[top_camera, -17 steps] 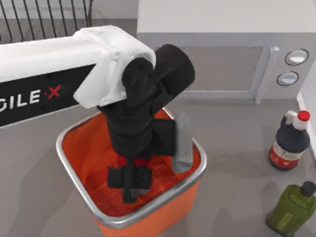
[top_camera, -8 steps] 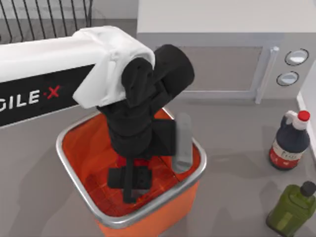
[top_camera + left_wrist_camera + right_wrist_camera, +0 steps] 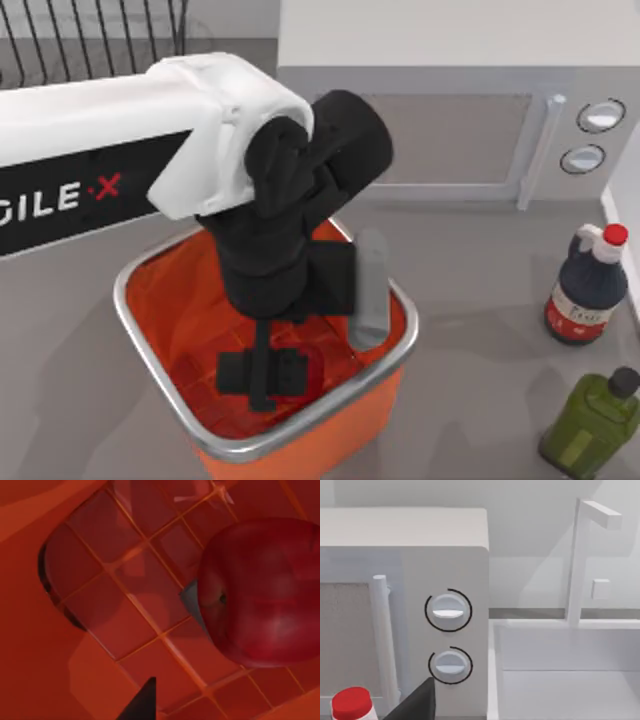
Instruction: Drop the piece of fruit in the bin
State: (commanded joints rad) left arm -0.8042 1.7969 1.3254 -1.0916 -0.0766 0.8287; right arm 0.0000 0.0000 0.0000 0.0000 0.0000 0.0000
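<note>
- Microwave (image 3: 440, 100) first, your biggest item: a pale boxy unit at the table's back, with a vertical bar handle and two round knobs at its right. The right wrist view shows the same knobs and, beside the unit, a white sink (image 3: 560, 670) with a square-section tap.
- Left arm (image 3: 120, 150) next: you see a white glossy shell with lettering running in from the left, ending in a matte black wrist that reaches down into the bin.
- Bin (image 3: 160, 340): orange, square with rounded corners, a shiny silver rim, and a floor ruled into a grid. It stands at front centre of the grey table (image 3: 480, 300).
- Rack (image 3: 90, 40): thin black wire, at the table's back left corner.
- Bottles at the table's right: a dark sauce bottle (image 3: 585, 290) with a white neck and red cap, and nearer the front an olive-green bottle (image 3: 590, 425) with a black cap.
- Left gripper (image 3: 262, 378): it sits low inside the bin, fingers spread apart with nothing between them.
- Fruit (image 3: 262, 590): round, glossy red, smooth-skinned with a small dark dimple. In the left wrist view it lies on the bin's gridded floor, off to one side of the fingertip (image 3: 142, 702) and clear of it. From above, you catch a red patch (image 3: 305, 372) just right of the gripper.
- Right gripper: you get a dark tip (image 3: 417, 702) in its own wrist view; you cannot tell how it stands.
</note>
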